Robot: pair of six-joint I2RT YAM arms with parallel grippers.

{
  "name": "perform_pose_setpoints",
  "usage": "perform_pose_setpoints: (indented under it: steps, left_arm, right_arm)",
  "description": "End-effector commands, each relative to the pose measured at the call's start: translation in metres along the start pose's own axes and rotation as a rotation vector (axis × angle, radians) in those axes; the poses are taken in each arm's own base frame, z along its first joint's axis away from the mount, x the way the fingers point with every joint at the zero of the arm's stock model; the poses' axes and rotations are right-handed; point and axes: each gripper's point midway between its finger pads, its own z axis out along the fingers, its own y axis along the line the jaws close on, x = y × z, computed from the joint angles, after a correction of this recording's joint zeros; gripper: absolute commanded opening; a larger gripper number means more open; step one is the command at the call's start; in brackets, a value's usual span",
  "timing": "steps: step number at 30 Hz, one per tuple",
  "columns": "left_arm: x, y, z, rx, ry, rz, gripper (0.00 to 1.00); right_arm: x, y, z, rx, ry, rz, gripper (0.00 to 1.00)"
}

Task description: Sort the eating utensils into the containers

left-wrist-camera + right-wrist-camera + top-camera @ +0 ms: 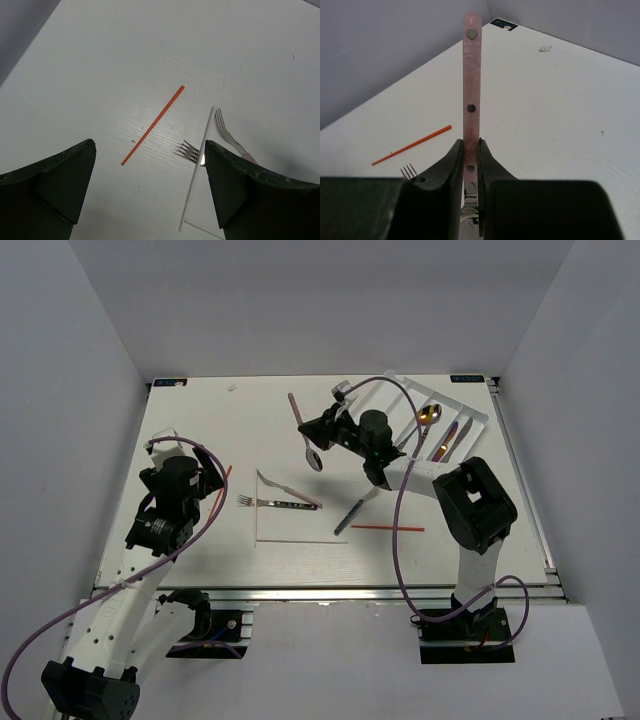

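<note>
White worktop walled in grey, seen from above and from both wrists.

Right gripper (471,150), reaching over the middle of the worktop toward the far edge, is clamped on the pink riveted handle of a spoon (314,456). The jaws pinch the handle low, close to the bowl, so most of it projects beyond the fingertips. Long axis of the spoon: handle end toward the far edge, bowl toward the near edge, with the far end leaning slightly left.

White tray (462,408) sits at the far right corner, to the right of the held spoon, with the right arm's own wrist between the two (that arm also hides part of the tray). A gold spoon (430,416) and its neighbours in the tray lie slanted from far right to near left. The compartments therefore appear to run that way, though the dividers are faint from above. Judgement: delivery turns on carrying the spoon rightward and turning it to match that slant.

Left gripper (150,145), near the left edge, is spread wide and holds nothing. A red chopstick (152,125) lies on the table below the gap, slanting across it. A pale chopstick (197,170), a silver fork (227,132) and the tines of a second fork (189,150) lie to its right. For these the left arm is the nearer.
</note>
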Motion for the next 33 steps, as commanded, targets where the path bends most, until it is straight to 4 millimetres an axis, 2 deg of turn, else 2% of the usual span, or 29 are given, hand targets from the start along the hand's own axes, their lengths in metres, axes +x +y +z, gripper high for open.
perform_pose_setpoints:
  steps: [1,2,3,4,5,7,8,9,10,12,13,14,15,16,18,19,21,22,23,26,29,33]
  left_arm:
    - [-0.002,0.0,0.001,0.004,-0.008,-0.002,0.98]
    - [-0.002,0.0,0.0,0.005,-0.009,-0.003,0.98]
    - [-0.003,0.0,0.0,0.006,-0.012,-0.004,0.98]
    - [-0.003,0.0,0.0,0.006,-0.012,-0.004,0.98]
    - [-0.003,0.0,0.0,0.006,-0.013,-0.005,0.98]
    - [-0.004,0.0,-0.002,0.011,-0.017,-0.007,0.98]
    - [-0.004,-0.001,-0.002,0.015,-0.018,-0.009,0.98]
    - [-0.005,-0.001,-0.002,0.014,-0.02,-0.01,0.98]
    - [-0.005,-0.001,-0.003,0.017,-0.021,-0.012,0.98]
    - [-0.005,-0.001,-0.003,0.017,-0.021,-0.012,0.98]
    - [-0.006,-0.001,-0.003,0.02,-0.024,-0.014,0.98]
    - [-0.005,-0.001,-0.003,0.019,-0.022,-0.013,0.98]
    - [-0.005,-0.001,-0.003,0.021,-0.023,-0.013,0.98]
    - [-0.005,-0.002,-0.003,0.022,-0.022,-0.012,0.98]
    - [-0.004,-0.001,-0.003,0.021,-0.02,-0.01,0.98]
    - [-0.004,-0.002,-0.002,0.022,-0.018,-0.011,0.98]
    - [-0.004,-0.002,-0.002,0.021,-0.017,-0.009,0.98]
    - [-0.004,-0.002,-0.002,0.021,-0.017,-0.009,0.98]
    - [-0.004,-0.002,-0.002,0.021,-0.017,-0.009,0.98]
    - [-0.004,-0.002,-0.002,0.024,-0.015,-0.009,0.98]
    - [-0.003,-0.003,-0.001,0.028,-0.012,-0.008,0.98]
    - [-0.003,-0.003,-0.001,0.026,-0.013,-0.006,0.98]
  right_arm:
    - [-0.081,0.004,-0.003,0.011,-0.194,0.044,0.0]
    - [-0.088,-0.028,-0.007,0.142,-0.181,0.086,0.0]
    - [-0.096,-0.045,-0.013,0.227,-0.179,0.114,0.0]
    - [-0.085,-0.077,-0.027,0.358,-0.122,0.188,0.0]
    - [-0.091,-0.111,-0.043,0.522,-0.152,0.223,0.0]
    - [-0.095,-0.145,-0.073,0.663,-0.181,0.294,0.0]
    - [-0.094,-0.177,-0.102,0.776,-0.21,0.378,0.0]
    - [-0.089,-0.193,-0.118,0.841,-0.217,0.424,0.0]
    - [-0.087,-0.219,-0.145,0.934,-0.24,0.466,0.0]
    - [-0.077,-0.243,-0.174,1.051,-0.269,0.538,0.0]
    - [-0.079,-0.257,-0.189,1.092,-0.288,0.55,0.0]
    - [-0.065,-0.269,-0.199,1.156,-0.267,0.574,0.0]
    - [-0.062,-0.278,-0.204,1.186,-0.261,0.577,0.0]
    - [-0.071,-0.288,-0.21,1.21,-0.278,0.576,0.0]
    - [-0.055,-0.304,-0.223,1.308,-0.242,0.579,0.0]
    - [-0.066,-0.312,-0.227,1.342,-0.268,0.562,0.0]
    - [-0.045,-0.322,-0.233,1.419,-0.198,0.56,0.0]
    - [-0.054,-0.328,-0.234,1.441,-0.213,0.542,0.0]
    - [-0.04,-0.335,-0.234,1.462,-0.181,0.542,0.0]
    - [-0.03,-0.351,-0.23,1.471,-0.132,0.529,0.0]
    - [-0.013,-0.361,-0.233,1.49,-0.063,0.545,0.0]
    - [-0.002,-0.362,-0.237,1.491,-0.043,0.553,0.0]
